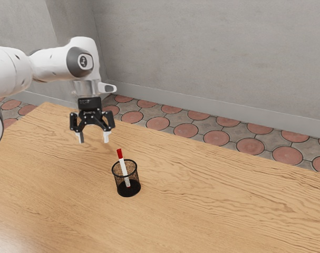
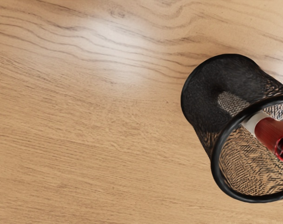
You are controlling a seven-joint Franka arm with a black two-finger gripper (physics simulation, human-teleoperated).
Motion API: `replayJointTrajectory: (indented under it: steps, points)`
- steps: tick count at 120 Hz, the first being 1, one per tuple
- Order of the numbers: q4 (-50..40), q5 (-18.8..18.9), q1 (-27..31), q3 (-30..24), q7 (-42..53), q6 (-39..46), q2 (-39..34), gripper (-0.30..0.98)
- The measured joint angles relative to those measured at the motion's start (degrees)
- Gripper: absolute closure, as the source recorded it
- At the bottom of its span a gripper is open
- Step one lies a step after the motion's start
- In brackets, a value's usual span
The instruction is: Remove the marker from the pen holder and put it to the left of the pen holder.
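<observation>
The slim white marker with a red cap (image 1: 123, 166) stands in the round black wire-mesh pen holder (image 1: 133, 190), leaning so that its cap rises clear of the rim toward the exterior view's left. That slant is the likeliest source of trouble: fingers coming straight down could meet the cap off-centre, push it along the rim, or pinch only its edge and let it twist. If the grip is taken on the cap alone, the cap might slide off the barrel and leave the rest behind. The mesh holder looks light, so a finger that drops outside the rim, or a lift that drags the barrel sideways against the wall, could tip it or carry it along; a pull along the marker's own slant would be safer. The fingers (image 1: 106, 137) are spread apart with nothing between them, above the pale wooden counter (image 1: 223, 205) and off to the exterior view's left of the holder, higher than the cap. In the wrist view the cap lies well off the centre, so closing here would catch only air; the white arm (image 1: 51, 64) must first bring the hand over the cap. Later, too low a lift could knock the rim with the marker's lower end, and a release from height could let the round barrel roll away from the spot left of the holder.
</observation>
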Motion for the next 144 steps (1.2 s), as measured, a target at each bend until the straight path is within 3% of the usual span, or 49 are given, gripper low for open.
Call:
replayJointTrajectory:
  steps: [18, 44, 101, 144]
  points:
    - [0.10, -2.84, -2.71, -1.02, -3.36, 3.35, 2.16, 0.00]
    - [0.15, -3.89, -2.44, -2.34, -6.81, 7.24, 4.92, 0.00]
    - [-9.72, -7.02, -3.65, -1.90, -9.77, 17.59, 0.17, 0.05]
    - [-9.86, -7.75, -4.06, -1.61, -10.46, 20.18, -0.31, 0.32]
